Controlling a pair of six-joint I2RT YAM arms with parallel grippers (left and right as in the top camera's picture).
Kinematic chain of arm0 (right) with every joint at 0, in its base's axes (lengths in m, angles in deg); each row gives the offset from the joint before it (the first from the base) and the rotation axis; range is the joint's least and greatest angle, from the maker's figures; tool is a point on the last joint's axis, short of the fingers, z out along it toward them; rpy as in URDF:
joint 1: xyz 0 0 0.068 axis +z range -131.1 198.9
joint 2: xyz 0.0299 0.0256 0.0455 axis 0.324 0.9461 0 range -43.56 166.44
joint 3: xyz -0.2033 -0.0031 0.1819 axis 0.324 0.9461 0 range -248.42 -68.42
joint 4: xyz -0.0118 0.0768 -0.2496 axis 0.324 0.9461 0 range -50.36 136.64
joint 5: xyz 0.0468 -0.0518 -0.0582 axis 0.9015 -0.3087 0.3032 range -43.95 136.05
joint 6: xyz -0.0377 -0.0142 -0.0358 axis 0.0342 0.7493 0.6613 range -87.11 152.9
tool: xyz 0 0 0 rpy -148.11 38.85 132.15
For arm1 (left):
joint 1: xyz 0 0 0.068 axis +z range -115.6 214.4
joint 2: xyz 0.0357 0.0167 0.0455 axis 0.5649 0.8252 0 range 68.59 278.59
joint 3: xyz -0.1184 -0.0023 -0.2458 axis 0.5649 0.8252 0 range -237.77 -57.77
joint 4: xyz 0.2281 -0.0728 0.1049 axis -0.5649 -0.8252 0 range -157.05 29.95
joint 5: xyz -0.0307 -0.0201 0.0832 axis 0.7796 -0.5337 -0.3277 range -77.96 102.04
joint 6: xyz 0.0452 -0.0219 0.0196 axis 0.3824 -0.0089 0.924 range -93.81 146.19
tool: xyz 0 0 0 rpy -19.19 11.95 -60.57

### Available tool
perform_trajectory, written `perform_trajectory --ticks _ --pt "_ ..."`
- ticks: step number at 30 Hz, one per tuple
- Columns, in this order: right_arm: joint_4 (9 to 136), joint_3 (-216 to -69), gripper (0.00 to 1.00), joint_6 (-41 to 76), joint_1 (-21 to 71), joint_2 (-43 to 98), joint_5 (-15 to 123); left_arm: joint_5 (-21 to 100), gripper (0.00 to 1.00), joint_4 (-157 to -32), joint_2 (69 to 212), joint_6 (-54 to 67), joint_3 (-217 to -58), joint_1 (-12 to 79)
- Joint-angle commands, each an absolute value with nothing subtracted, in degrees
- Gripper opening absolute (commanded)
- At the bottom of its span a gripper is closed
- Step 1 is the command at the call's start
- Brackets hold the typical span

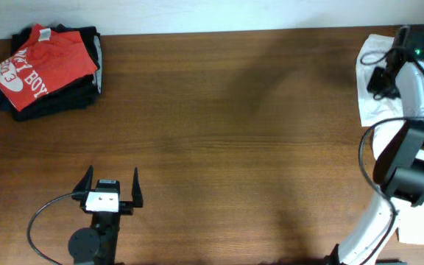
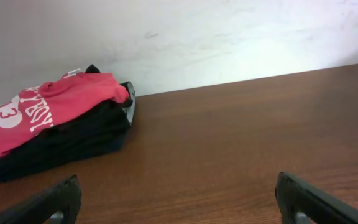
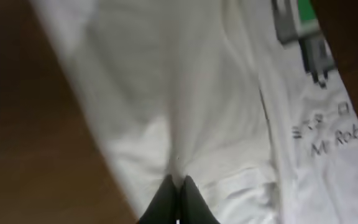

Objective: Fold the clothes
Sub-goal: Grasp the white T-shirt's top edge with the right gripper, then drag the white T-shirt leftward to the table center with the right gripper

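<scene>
while the right hand (image 3: 178,186) pinches the white t-shirt (image 3: 191,93), arm stretched far | left hand (image 1: 112,178) spread, held up

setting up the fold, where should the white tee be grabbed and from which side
Pinch a raised wrinkle of the white T-shirt near its edge beside the table, coming from above: it lies rumpled, so ridges give something to nip. The right end effector is shut on such a ridge.
</scene>
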State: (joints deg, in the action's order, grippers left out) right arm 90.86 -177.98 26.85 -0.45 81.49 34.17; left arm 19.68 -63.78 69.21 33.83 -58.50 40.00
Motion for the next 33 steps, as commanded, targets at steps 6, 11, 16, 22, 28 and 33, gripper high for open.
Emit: perform_trajectory --ticks 6,11,16,22,28,33 --pt "90.6 -180.4 0.04 24.7 22.0 68.1 55.3 19.9 0.99 -64.0 68.9 33.5 -58.3 40.3" --pt "87.9 -180.4 0.04 24.7 41.0 68.2 59.4 19.9 0.99 -64.0 68.9 33.5 -58.3 40.3" --pt "87.8 -180.4 0.04 24.6 54.0 68.2 67.5 19.9 0.99 -64.0 68.9 33.5 -58.3 40.3" --pt "90.2 -180.4 0.32 24.6 58.0 68.2 78.6 19.9 0.99 -64.0 68.9 33.5 -58.3 40.3" --pt "105.3 -184.1 0.99 24.6 55.1 66.9 75.9 19.9 0.99 -64.0 68.9 33.5 -58.3 40.3" --pt "127.3 -195.4 0.99 23.4 47.6 63.7 67.8 19.9 0.99 -64.0 68.9 33.5 -58.3 40.3"
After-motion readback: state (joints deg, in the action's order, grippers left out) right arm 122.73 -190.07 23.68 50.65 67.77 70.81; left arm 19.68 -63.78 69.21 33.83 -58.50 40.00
